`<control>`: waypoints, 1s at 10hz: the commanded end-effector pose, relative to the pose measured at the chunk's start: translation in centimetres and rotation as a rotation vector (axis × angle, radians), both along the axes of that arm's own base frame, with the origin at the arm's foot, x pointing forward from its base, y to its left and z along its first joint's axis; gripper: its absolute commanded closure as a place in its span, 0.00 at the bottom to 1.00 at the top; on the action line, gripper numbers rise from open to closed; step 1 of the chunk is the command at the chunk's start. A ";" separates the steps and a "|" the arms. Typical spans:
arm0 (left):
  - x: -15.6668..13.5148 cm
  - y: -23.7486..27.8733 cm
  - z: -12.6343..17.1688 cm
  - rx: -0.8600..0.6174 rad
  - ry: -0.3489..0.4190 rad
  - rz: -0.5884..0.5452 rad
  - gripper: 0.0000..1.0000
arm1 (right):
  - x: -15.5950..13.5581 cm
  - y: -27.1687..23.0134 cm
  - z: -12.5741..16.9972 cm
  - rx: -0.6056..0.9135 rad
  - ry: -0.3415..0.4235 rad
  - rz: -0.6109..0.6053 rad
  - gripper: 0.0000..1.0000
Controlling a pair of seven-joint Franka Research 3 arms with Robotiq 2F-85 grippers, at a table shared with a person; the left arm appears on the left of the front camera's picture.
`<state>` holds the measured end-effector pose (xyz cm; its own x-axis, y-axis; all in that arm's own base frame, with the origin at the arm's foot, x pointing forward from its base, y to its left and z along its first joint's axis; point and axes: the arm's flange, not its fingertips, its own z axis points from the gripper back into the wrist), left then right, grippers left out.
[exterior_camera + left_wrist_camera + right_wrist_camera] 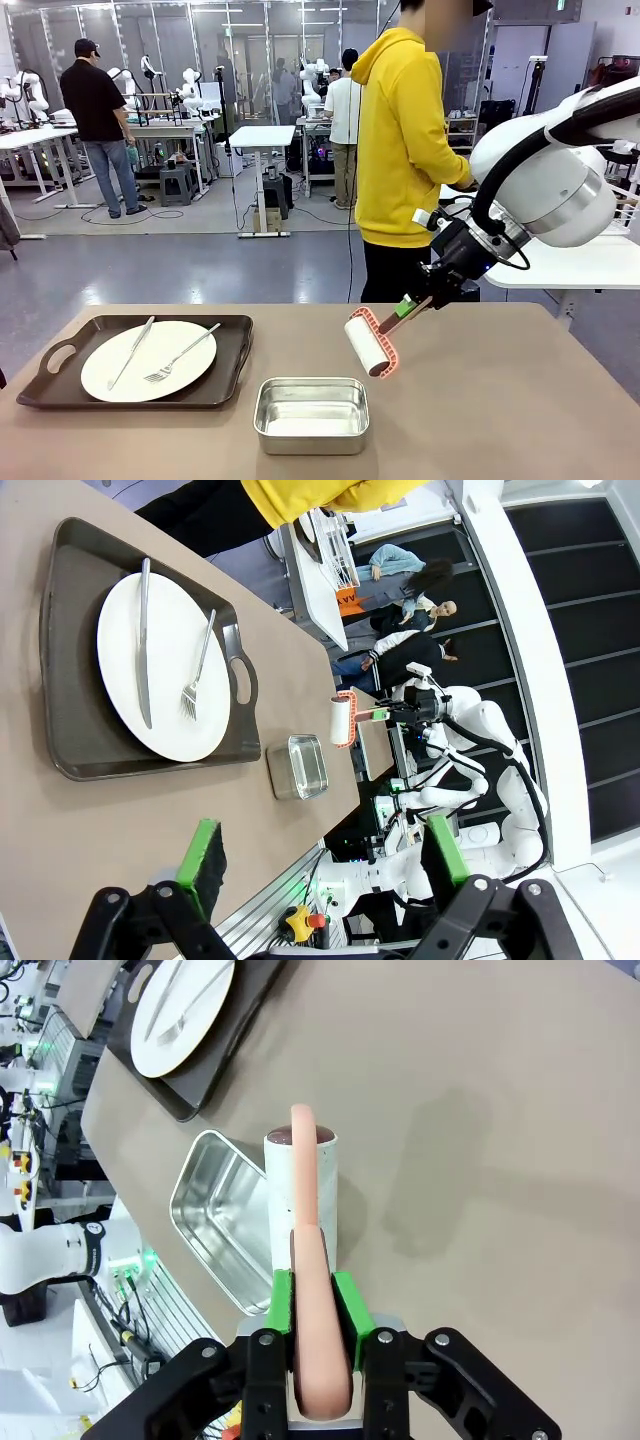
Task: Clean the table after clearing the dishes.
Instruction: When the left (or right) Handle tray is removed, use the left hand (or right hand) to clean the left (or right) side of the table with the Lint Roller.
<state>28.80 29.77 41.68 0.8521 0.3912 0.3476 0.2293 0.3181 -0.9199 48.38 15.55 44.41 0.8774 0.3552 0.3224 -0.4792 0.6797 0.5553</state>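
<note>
**Desk:** What does the right pincer [415, 305] have hold of?

**Photographer:** A lint roller [367, 345]. Both green pads are clamped tight on its pink handle. The white roll hangs past the fingertips, low over the tan counter [500, 400]. I cannot tell whether the roll touches the top.

**Desk:** And the left pincer [322, 855]?

**Photographer:** Its jaws stand wide apart, with nothing between the green pads and nothing touching them. It hangs high above the counter's near edge.

**Desk:** Where are the dishes?

**Photographer:** One white plate [158, 350] lies on a dark brown handled tray [60, 355]. A silver knife [131, 353] and fork [183, 352] lie side by side across it. From the right pincer the tray is well apart, beyond a small steel pan [310, 435]. From the left pincer it lies ahead and below, also well apart.

**Desk:** The pan?

**Photographer:** It sits just beside the roll, between the right pincer and the tray, and it looks empty.

**Desk:** Anyone at the counter?

**Photographer:** A person [400, 140] in a yellow hoodie stands at the far side, behind the right pincer.
</note>
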 end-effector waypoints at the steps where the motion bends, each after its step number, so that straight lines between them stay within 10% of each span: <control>1: -0.2 0.2 0.2 0.002 -0.008 -0.001 0.00 | 1.3 -0.8 0.8 0.042 0.059 -0.093 0.78; 6: -0.2 0.2 0.2 0.002 -0.008 -0.001 0.00 | 5.6 -5.1 -4.1 0.246 0.297 -0.285 0.78; 10: -0.2 0.2 0.2 0.002 -0.008 -0.001 0.00 | 7.3 -7.0 -8.4 0.330 0.336 -0.316 0.78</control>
<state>28.82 29.76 41.67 0.8523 0.3909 0.3476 0.2293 0.3180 -0.9199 55.24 8.74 35.96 0.9991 -0.0246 0.0336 -0.0139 0.5642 0.8255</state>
